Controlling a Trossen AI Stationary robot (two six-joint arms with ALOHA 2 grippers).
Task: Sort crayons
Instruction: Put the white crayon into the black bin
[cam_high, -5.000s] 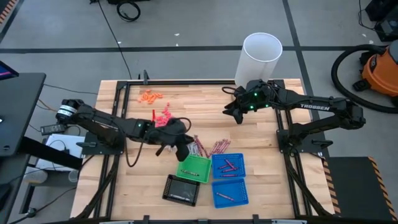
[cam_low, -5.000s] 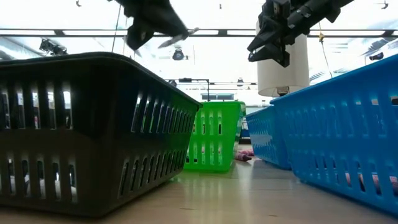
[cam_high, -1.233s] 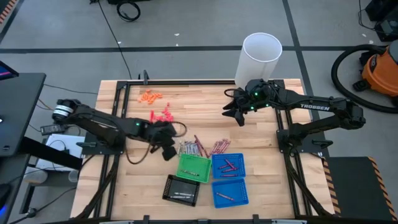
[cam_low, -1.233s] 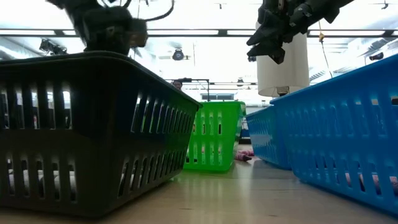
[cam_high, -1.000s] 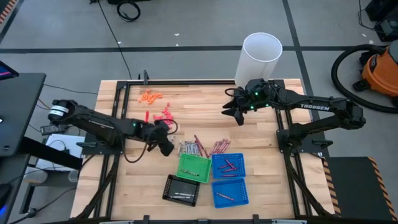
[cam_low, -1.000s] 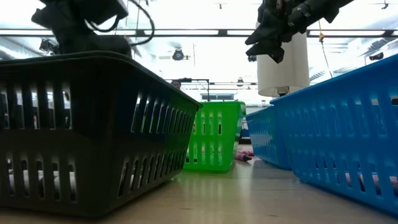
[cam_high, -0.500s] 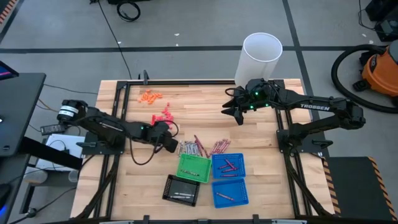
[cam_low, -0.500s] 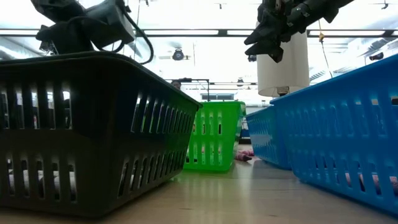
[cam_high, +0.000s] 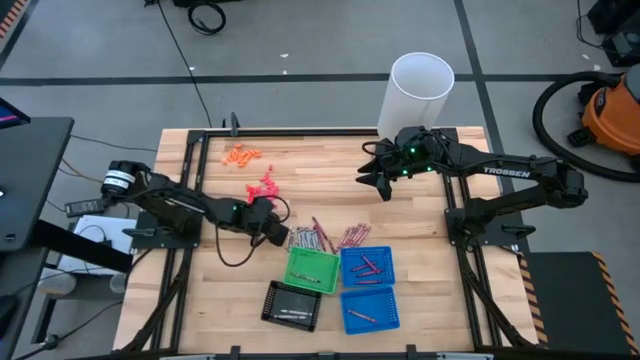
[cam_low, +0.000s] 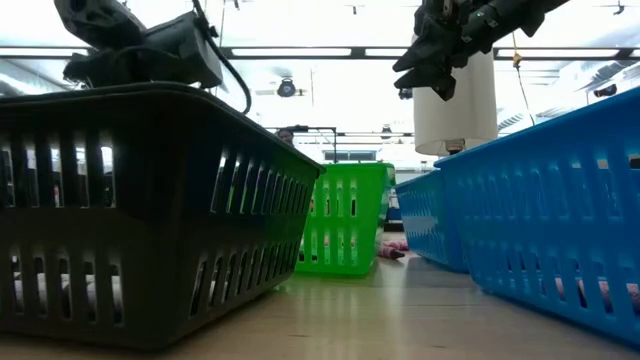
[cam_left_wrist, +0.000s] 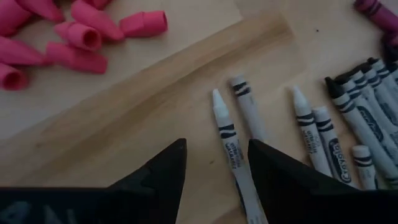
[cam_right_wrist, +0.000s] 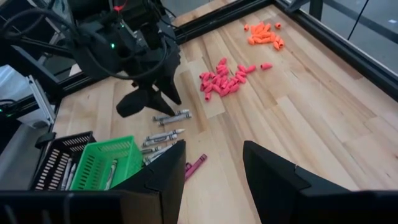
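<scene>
My left arm: stretched low across the table (cam_high: 420, 215) from its left edge, reaching toward the middle.
My left gripper (cam_high: 276, 233): down near the wood at the left end of the loose crayons (cam_high: 305, 238), fingers part open and holding nothing. Through my left wrist camera, one grey crayon (cam_left_wrist: 235, 158) lies on the wood in the gap between the two fingertips (cam_left_wrist: 163, 168).
My right arm: reaching in from the right side, held high over the far part of the table, next to the white tube (cam_high: 416, 95).
My right gripper (cam_high: 378, 182): up in the air, well apart from the crayons, fingers part open and empty.
Loose crayons: grey and maroon ones mixed on the wood just beyond the green basket (cam_high: 311, 270) and the blue baskets (cam_high: 368, 267).
Sorted crayons: some maroon ones lie in both blue baskets; a few lie in the green basket and the black basket (cam_high: 292, 304).
Pink bits (cam_high: 264, 186): clustered beyond my left gripper.
Orange bits (cam_high: 241, 154): near the far left corner.
</scene>
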